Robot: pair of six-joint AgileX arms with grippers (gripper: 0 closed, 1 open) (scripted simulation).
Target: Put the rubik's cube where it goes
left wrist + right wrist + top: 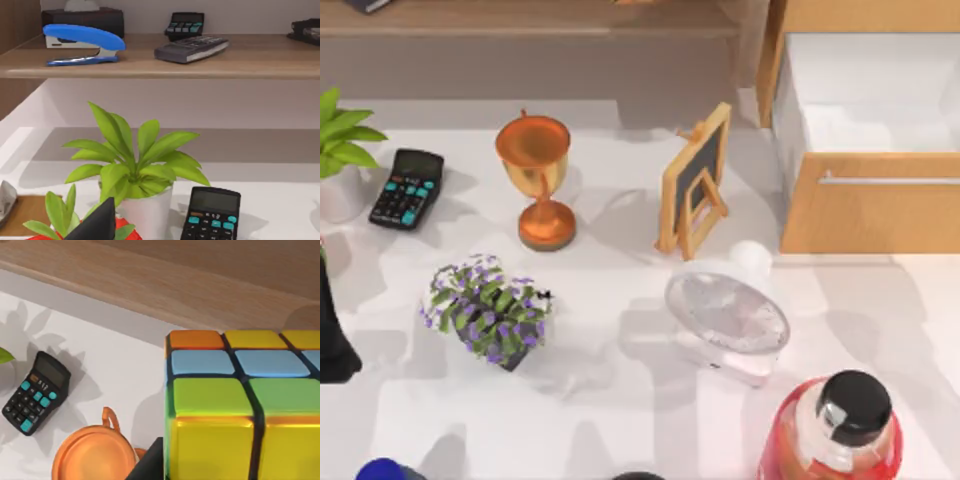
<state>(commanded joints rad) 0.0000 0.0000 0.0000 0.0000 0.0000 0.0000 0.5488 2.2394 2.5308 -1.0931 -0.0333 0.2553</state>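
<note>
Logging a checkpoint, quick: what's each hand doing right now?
Left hand: a dark tip by the potted plant; open or shut cannot be told.
Right hand: the rubik's cube sits close against its camera, apparently held.

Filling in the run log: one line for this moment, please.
right gripper: holding rubik's cube aloft over table | left arm: parked, table's left | drawer: open

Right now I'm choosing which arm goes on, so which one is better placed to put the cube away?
The right one. Its wrist view has the rubik's cube close up against the camera, apparently held, above the trophy. The left wrist camera faces the potted plant and calculator instead.
</note>
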